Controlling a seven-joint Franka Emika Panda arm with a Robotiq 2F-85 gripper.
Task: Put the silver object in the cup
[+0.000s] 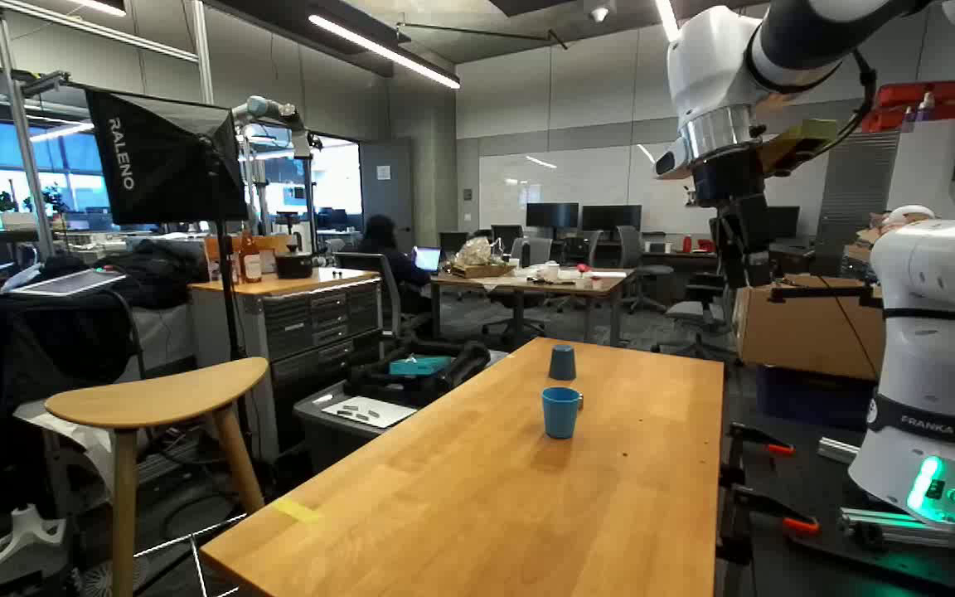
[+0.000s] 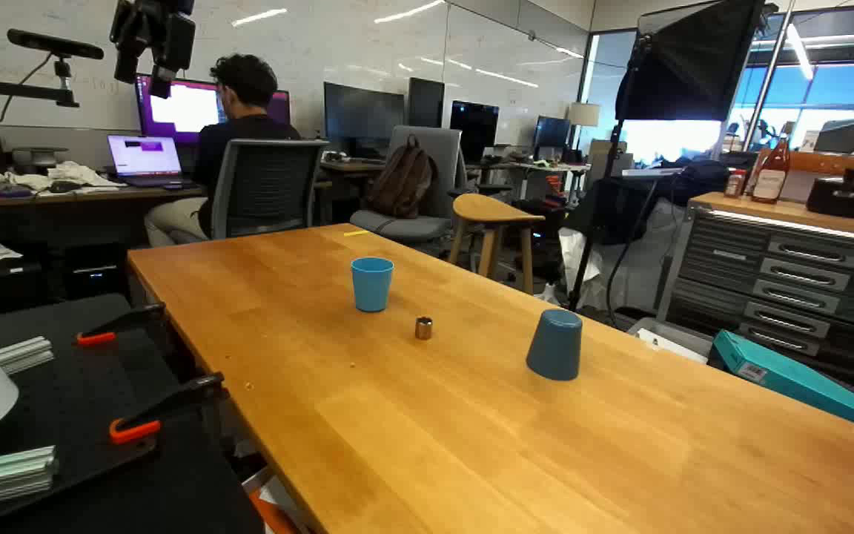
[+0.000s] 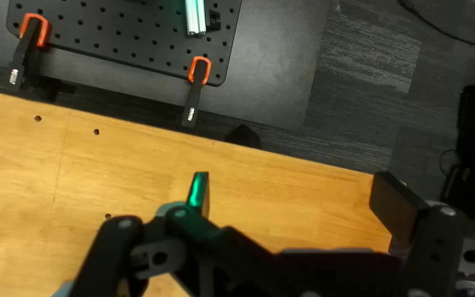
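The bright blue cup [image 1: 560, 413] stands upright on the wooden table [image 1: 610, 506]; it also shows in an exterior view [image 2: 371, 285]. The silver object [image 2: 423, 328], a small shiny cylinder, stands on the table beside the cup, apart from it. It is mostly hidden behind the cup in an exterior view [image 1: 580, 402]. My gripper [image 3: 295, 192] is open and empty, high above the table near its robot-side edge. It also shows in both exterior views [image 1: 745, 269] [image 2: 147, 80]. In the wrist view, a brownish rounded edge at the lower left corner may be the silver object.
A darker blue cup [image 2: 554, 345] stands upside down on the table, beyond the silver object from the bright blue cup; it also shows in an exterior view [image 1: 562, 362]. Black clamps with orange parts [image 3: 196, 82] line the table's robot-side edge. A cardboard box [image 1: 809, 319] stands past the table.
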